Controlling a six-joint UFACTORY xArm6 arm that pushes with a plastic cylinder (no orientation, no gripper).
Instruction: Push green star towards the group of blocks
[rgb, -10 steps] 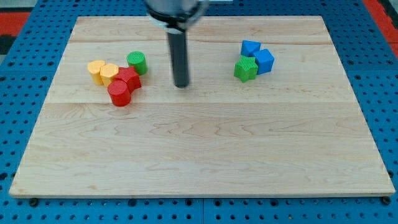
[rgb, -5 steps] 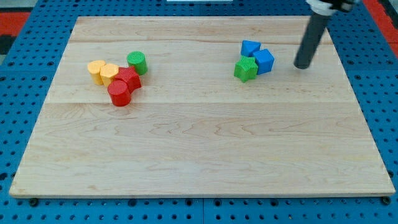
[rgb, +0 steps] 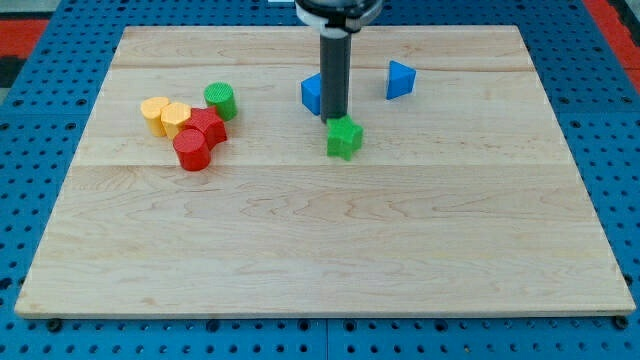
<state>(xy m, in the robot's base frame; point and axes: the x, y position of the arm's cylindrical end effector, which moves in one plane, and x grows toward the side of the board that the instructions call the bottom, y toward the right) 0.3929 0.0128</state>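
The green star (rgb: 344, 138) lies near the middle of the wooden board (rgb: 320, 250). My tip (rgb: 334, 118) stands just above it toward the view's top, touching or nearly touching it. A blue block (rgb: 313, 93) sits right beside the rod on its left, partly hidden by it. A group of blocks lies at the view's left: a green cylinder (rgb: 220, 101), two yellow blocks (rgb: 155, 113) (rgb: 177, 119), a red star-like block (rgb: 208, 127) and a red cylinder (rgb: 191, 150).
A second blue block (rgb: 400, 79) lies apart at the view's upper right. The board sits on a blue pegboard (rgb: 30, 150).
My tip swept from the view's right to the centre. The green star and one blue block slid left with it; the other blue block shifted slightly. The left group has not moved.
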